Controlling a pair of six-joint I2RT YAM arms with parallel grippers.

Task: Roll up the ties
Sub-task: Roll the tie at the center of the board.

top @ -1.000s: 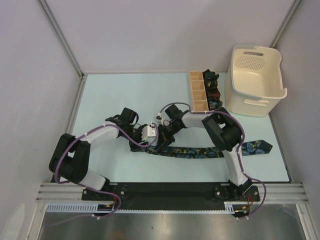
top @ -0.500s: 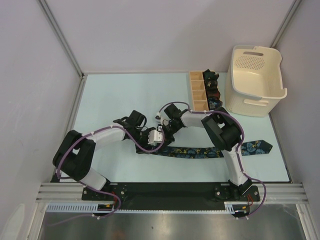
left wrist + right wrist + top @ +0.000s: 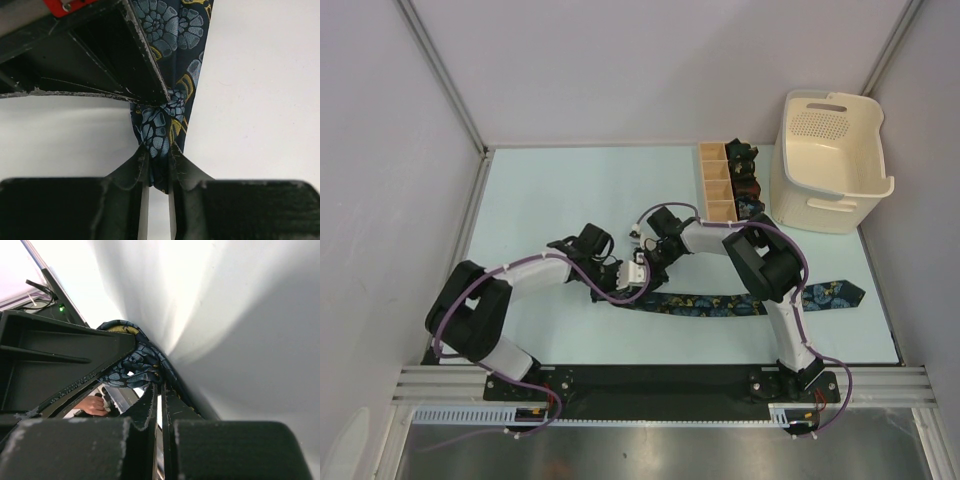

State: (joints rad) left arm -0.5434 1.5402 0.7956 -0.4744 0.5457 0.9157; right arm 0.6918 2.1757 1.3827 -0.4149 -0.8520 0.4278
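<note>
A navy floral tie lies stretched across the table, its pointed end at the right. My left gripper and right gripper meet at its left end. In the left wrist view the left gripper is shut on a bunched fold of the tie. Just above it the same fabric gathers at the right gripper's dark finger. In the right wrist view the right gripper is shut, with crumpled tie at its tips. Small dark rolled ties sit in the box.
A tan wooden divided box stands at the back right. A cream plastic basket is beside it. The right arm's elbow hangs over the middle of the tie. Walls enclose the table on three sides.
My left gripper has moved right, up to the right gripper, and its jaws have closed on the tie's bunched end. The right gripper has stayed put and shut.
</note>
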